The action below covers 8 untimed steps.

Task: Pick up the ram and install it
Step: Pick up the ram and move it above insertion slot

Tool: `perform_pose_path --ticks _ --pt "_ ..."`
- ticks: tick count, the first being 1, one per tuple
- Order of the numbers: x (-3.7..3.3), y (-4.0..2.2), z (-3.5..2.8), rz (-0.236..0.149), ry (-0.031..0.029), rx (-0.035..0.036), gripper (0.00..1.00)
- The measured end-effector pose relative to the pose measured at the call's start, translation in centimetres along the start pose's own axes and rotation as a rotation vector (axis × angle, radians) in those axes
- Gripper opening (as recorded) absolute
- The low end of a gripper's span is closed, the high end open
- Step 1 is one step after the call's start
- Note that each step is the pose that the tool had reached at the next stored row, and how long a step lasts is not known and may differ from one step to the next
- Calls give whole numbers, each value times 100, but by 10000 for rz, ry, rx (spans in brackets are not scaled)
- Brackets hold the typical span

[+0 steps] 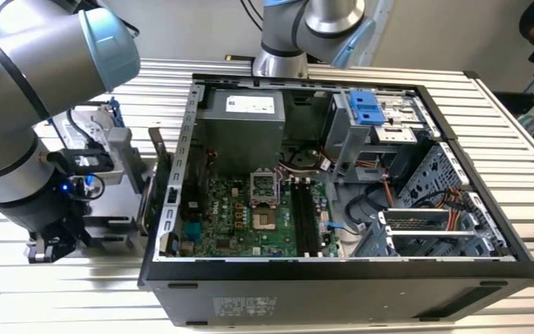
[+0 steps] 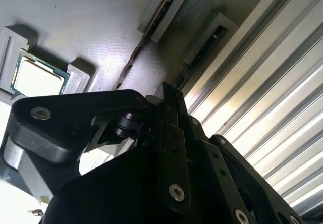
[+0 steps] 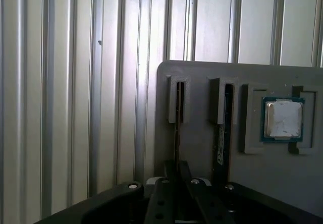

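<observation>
The ram (image 3: 177,133) is a thin dark stick standing on edge in a slot of a grey holder tray (image 3: 197,148), which also shows in the second wrist view (image 2: 101,27). Its edge (image 2: 132,58) runs from the slot toward my gripper. A second stick (image 3: 225,128) stands in the neighbouring slot. My gripper (image 3: 176,164) is just over the first stick and in line with it, fingers closed on it, tips (image 2: 169,90) near the tray. The stick's edge is held between them. In the exterior view the gripper (image 1: 52,245) hangs low on the left, outside the computer.
An open computer case (image 1: 341,271) lies on the slatted metal table (image 1: 63,299), with the green motherboard (image 1: 234,223) and its long black memory slots (image 1: 306,217) exposed. A processor chip (image 3: 283,119) sits in a pocket of the holder tray. A second arm's base (image 1: 290,42) stands behind the case.
</observation>
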State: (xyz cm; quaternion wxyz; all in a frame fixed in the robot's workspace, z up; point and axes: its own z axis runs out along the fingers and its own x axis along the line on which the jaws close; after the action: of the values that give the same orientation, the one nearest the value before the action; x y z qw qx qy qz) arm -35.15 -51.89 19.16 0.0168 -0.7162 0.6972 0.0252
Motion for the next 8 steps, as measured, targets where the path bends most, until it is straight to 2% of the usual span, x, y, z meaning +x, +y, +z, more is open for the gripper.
perform_pose_path --ticks 4,8 --pt "0 0 -1 0 -1 -6 0" --pt "-6 1 -100 2 -2 -41 0"
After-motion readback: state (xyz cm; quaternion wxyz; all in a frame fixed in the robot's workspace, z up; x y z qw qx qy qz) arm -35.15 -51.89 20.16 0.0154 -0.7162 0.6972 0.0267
